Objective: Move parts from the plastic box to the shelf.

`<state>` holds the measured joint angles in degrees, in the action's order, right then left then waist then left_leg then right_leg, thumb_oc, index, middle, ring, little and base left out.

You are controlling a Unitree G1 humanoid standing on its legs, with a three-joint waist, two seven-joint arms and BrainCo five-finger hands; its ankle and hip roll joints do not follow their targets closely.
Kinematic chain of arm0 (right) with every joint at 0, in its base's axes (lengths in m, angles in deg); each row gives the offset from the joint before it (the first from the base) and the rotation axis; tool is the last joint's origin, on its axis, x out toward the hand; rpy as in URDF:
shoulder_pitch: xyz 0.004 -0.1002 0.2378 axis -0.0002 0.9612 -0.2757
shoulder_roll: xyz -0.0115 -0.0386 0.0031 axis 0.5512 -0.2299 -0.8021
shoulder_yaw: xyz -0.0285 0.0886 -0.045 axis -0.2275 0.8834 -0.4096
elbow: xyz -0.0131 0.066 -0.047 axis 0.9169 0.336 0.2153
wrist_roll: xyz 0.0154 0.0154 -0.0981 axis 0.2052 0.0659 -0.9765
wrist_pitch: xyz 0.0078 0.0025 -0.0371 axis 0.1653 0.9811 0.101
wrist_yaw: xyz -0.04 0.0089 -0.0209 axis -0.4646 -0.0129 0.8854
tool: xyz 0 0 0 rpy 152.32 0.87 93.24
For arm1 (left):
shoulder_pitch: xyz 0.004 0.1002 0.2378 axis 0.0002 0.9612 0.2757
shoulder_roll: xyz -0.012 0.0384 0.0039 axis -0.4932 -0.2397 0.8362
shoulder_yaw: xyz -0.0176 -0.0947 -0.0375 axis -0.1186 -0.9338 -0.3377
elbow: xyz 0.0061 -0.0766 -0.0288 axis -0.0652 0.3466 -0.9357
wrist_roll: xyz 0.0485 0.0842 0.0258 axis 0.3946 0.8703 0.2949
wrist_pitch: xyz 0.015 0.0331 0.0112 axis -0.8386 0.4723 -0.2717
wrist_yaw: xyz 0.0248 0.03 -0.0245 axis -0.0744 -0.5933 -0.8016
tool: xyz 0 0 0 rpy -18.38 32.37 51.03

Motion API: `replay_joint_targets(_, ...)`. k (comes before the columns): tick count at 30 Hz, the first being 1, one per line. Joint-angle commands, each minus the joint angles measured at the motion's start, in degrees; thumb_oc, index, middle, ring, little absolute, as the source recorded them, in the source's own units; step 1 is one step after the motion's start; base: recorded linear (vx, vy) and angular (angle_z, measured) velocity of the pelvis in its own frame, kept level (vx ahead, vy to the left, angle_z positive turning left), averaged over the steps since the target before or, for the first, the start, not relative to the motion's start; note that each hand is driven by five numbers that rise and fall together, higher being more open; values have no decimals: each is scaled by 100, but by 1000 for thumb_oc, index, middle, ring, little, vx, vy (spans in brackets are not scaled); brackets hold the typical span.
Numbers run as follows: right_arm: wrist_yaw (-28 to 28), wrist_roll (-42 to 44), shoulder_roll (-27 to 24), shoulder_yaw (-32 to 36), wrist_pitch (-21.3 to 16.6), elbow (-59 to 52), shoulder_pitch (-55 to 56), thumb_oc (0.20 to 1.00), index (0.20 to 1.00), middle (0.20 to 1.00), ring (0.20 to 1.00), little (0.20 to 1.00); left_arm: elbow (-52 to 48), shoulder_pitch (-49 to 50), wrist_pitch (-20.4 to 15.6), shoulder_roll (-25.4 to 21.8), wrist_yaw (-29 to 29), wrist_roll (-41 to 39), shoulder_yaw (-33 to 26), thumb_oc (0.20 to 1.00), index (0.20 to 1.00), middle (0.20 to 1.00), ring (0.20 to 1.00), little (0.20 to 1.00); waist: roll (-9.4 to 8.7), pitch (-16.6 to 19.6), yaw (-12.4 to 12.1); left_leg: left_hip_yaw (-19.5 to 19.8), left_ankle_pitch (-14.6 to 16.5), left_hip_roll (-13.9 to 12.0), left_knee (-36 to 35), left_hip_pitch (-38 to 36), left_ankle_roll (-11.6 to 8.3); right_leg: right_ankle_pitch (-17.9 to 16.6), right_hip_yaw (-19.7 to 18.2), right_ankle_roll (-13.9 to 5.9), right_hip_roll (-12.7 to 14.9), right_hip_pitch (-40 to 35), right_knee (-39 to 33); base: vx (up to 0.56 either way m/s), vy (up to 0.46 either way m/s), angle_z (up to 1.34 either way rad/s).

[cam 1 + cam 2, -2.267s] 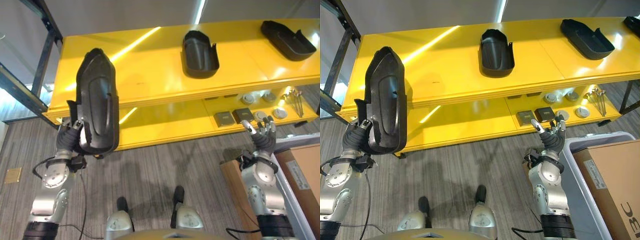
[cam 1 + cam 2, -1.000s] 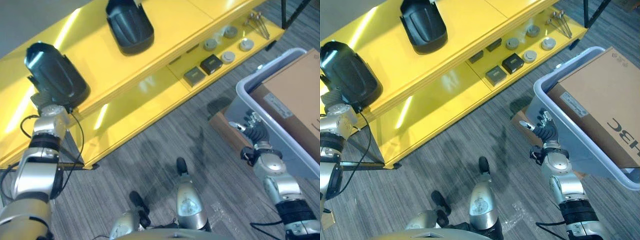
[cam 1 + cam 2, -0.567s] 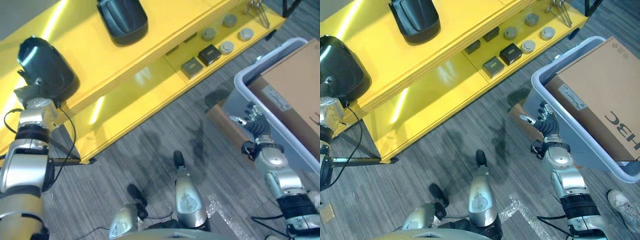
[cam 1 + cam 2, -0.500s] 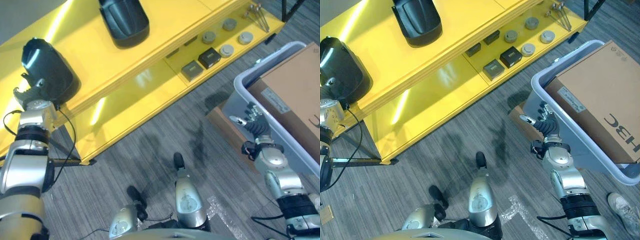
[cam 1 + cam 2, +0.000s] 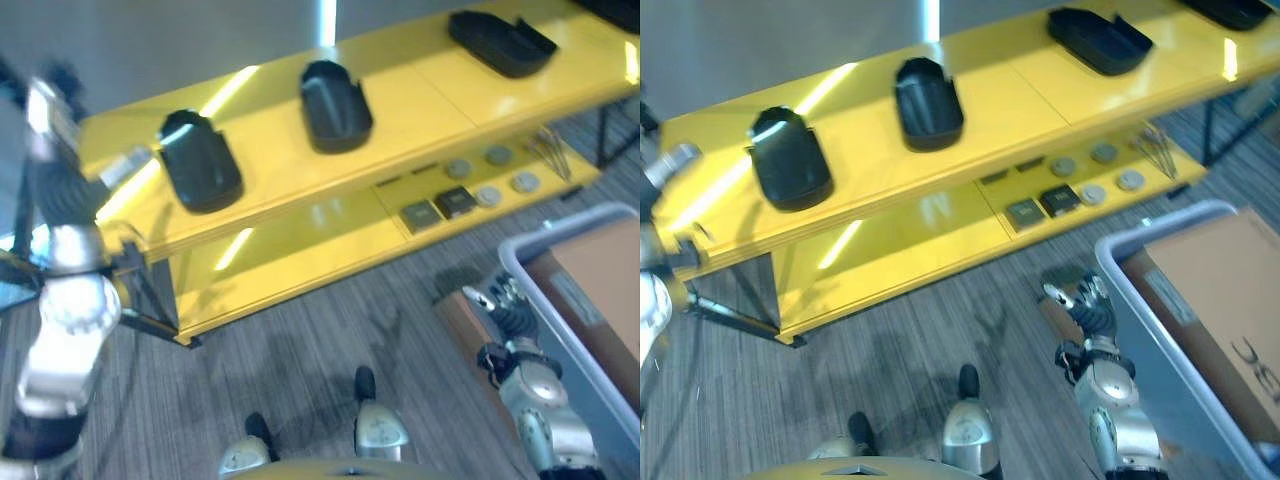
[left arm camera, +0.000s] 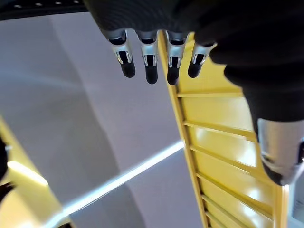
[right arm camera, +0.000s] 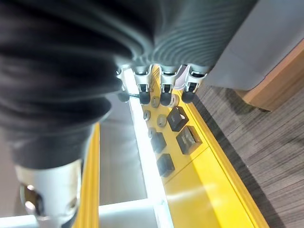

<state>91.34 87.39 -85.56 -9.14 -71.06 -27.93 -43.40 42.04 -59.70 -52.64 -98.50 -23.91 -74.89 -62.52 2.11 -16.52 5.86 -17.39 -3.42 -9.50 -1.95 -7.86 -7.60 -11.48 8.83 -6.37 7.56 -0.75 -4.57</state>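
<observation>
Four black parts point(image 5: 200, 165) point(image 5: 335, 92) point(image 5: 500, 42) lie spread along the yellow shelf's point(image 5: 270, 150) top board in the left eye view; left robot hand point(image 5: 45, 105) raised at 9 o'clock, holding nothing. Right eye view: right robot hand point(image 5: 1087, 298) at 5 o'clock, fingers straight, just beside the grey plastic box point(image 5: 1140, 300) holding a cardboard carton point(image 5: 1220, 300); small items point(image 5: 1060, 200) on the lower board. Left wrist view: left fingers point(image 6: 149, 61) straight and spread, empty, above yellow slats. Right wrist view: right fingers point(image 7: 164, 90) relaxed, empty, small blocks beyond.
</observation>
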Motion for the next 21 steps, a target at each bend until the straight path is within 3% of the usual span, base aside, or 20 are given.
replay_joint_targets(1,329,-48,-52,15,-293,-259,-255,1000,1000,1000,1000,1000,1263,-484,-393,-174,725,352,50,1000,1000,1000,1000,1000,-232,103,11,434,169,-89,448,658,273,840,-58,-355,321,24,586,11,-154,33)
replay_joint_targets(2,392,19,-39,21,-306,-318,-143,1000,1000,1000,1000,1000,1222,-223,-542,-67,917,327,191,1000,1000,1000,1000,1000,-265,135,-39,443,151,-104,430,645,273,819,-25,-356,307,-15,547,4,-104,39)
replay_joint_targets(3,410,56,-38,22,-359,-305,-57,1000,1000,1000,1000,1000,1196,-24,-693,-9,905,416,267,871,871,871,871,871,-286,149,-75,446,158,-109,428,640,275,815,-5,-353,296,-42,521,-8,-93,30)
replay_joint_targets(4,433,161,-64,26,-431,-323,92,1000,1000,1000,1000,1000,1190,260,-735,60,1115,44,352,200,200,200,200,200,-316,172,-132,445,147,-121,399,632,270,806,37,-363,287,-78,472,-59,-98,20)
replay_joint_targets(5,470,214,-49,-62,-715,-214,251,1000,1000,1000,1000,1000,1263,631,-842,60,1340,-37,626,200,200,200,200,200,-365,161,-216,441,129,-130,390,638,253,776,79,-365,269,-120,420,-66,-92,-1)
replay_joint_targets(12,721,370,-180,-427,-890,-30,152,1000,1000,1000,1000,1000,1486,427,-1310,-54,1131,-35,1248,200,200,200,200,200,-429,200,-234,374,83,-158,308,601,252,754,124,-377,245,-165,349,-17,-22,1)
replay_joint_targets(19,781,325,-198,-633,-921,109,92,1000,1000,1000,1000,1000,1618,-54,-1439,1,644,-204,1446,200,200,200,200,200,-477,260,-132,275,81,-195,296,564,233,740,45,-393,227,-157,331,0,0,0)
replay_joint_targets(21,761,327,-213,-670,-899,148,38,1000,1000,1000,1000,1000,1647,-269,-1310,36,484,-143,1499,200,200,200,200,200,-486,274,-91,256,80,-209,292,551,227,736,13,-398,215,-149,328,8,-8,-2)
